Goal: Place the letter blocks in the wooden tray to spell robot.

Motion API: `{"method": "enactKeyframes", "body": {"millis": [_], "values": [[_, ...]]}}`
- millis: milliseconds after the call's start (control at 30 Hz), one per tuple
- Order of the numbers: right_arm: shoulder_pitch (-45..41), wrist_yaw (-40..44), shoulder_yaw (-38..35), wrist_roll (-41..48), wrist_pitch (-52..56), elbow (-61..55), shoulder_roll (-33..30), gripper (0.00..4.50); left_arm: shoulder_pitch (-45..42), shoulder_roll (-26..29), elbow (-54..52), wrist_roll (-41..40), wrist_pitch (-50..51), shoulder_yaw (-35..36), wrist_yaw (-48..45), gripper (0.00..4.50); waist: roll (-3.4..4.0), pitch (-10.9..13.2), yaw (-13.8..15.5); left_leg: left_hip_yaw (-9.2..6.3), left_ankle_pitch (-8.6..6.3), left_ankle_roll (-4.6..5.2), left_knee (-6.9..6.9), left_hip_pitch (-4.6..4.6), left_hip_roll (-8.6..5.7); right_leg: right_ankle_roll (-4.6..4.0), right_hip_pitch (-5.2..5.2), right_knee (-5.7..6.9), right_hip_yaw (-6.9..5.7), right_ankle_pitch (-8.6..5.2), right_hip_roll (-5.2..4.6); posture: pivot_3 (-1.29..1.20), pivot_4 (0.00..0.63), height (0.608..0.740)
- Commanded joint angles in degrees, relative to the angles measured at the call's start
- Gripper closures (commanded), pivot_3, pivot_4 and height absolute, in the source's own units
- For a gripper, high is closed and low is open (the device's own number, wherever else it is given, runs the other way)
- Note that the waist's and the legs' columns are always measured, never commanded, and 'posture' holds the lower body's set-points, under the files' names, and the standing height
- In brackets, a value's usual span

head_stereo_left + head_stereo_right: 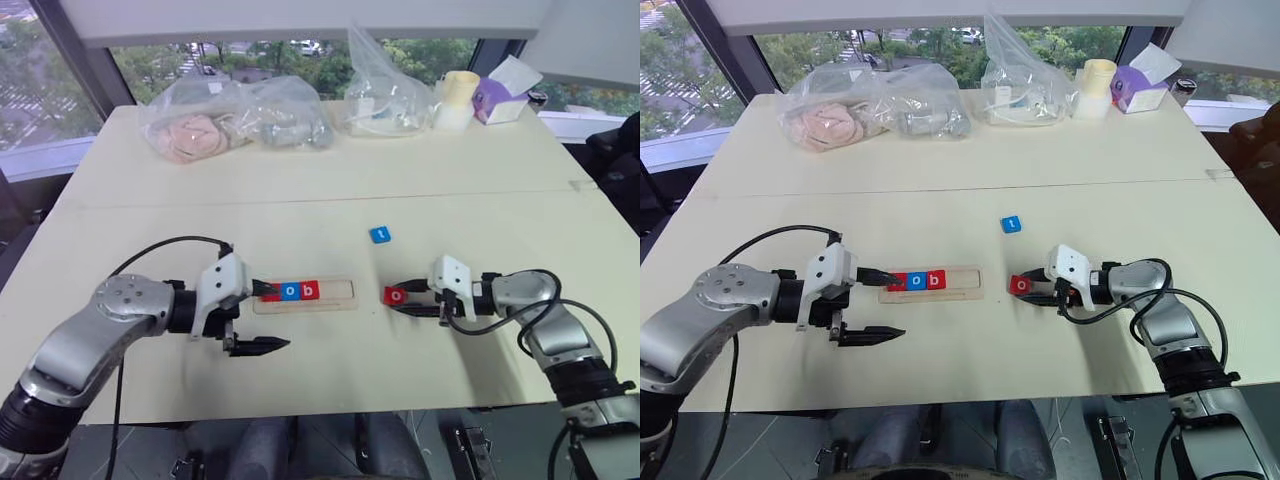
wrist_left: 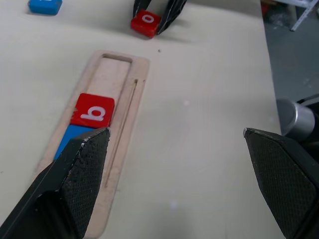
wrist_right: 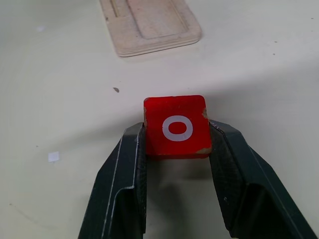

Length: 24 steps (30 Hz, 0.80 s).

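The wooden tray (image 1: 340,292) lies at the middle of the table. Its left part holds a red block (image 1: 271,293) half hidden by a finger, a blue "o" (image 1: 290,292) and a red "b" (image 2: 93,109); its right part is bare. My left gripper (image 1: 272,317) stands open at the tray's left end, one finger over the tray, the other nearer the front edge. Just right of the tray, my right gripper (image 3: 177,128) is shut on a red "o" block (image 3: 175,127) at table level. A blue "t" block (image 1: 380,235) lies alone farther back.
Along the table's far edge stand two clear plastic bags (image 1: 235,120) with soft items, a third bag (image 1: 385,95), a pale yellow cup (image 1: 457,98) and a purple tissue box (image 1: 505,95). A seam (image 1: 320,200) crosses the tabletop behind the blocks.
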Motion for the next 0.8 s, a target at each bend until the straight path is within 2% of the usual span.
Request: {"method": "enactKeyframes", "body": {"millis": [33,167,300,500,800], "values": [[-3.37,-0.82,-0.77,2.28,4.37,-5.11,0.88,3.34,-0.9,1.69,0.77,0.09,-1.34,3.2,-0.98,0.0,0.01,0.01,-0.13,0.0,0.0,0.0,0.0,0.0,0.0,0.0,-0.02,0.0,0.01,0.0,0.0,0.0,0.15,0.74],[-8.32,0.09,2.44,2.81,11.69,-10.33,2.59,3.34,-1.05,2.85,1.95,-0.44,-1.17,4.58,-2.01,0.0,0.03,0.01,-0.17,0.02,0.0,0.0,-0.08,-0.03,0.01,0.0,-0.12,0.01,0.05,0.0,0.01,0.0,0.15,0.74],[-13.17,-0.35,8.39,-0.96,15.14,-10.05,5.47,3.34,-0.88,2.69,5.25,1.24,-3.98,4.1,-3.62,0.0,0.02,0.01,-0.04,0.01,0.0,0.0,-0.11,-0.04,0.01,0.01,-0.13,-0.01,0.03,-0.01,0.01,0.0,0.15,0.74],[-16.42,-0.84,14.19,-4.95,14.05,-5.36,9.8,3.34,-0.49,2.08,4.54,1.48,-3.82,3.9,-3.17,0.0,0.02,0.01,0.07,0.01,0.0,0.0,-0.08,-0.13,-0.08,0.02,-0.18,-0.02,0.04,0.0,-0.03,0.0,0.15,0.74],[-18.61,-0.98,15.18,-7.03,9.64,1.51,12.11,3.34,1.02,1.29,2.96,0.99,-2.94,4.64,-0.89,0.0,0.02,0.01,-0.17,0.01,0.0,-0.01,-0.09,-0.1,-0.04,0.03,-0.21,0.05,0.04,0.01,0.02,0.0,0.15,0.74]]}}
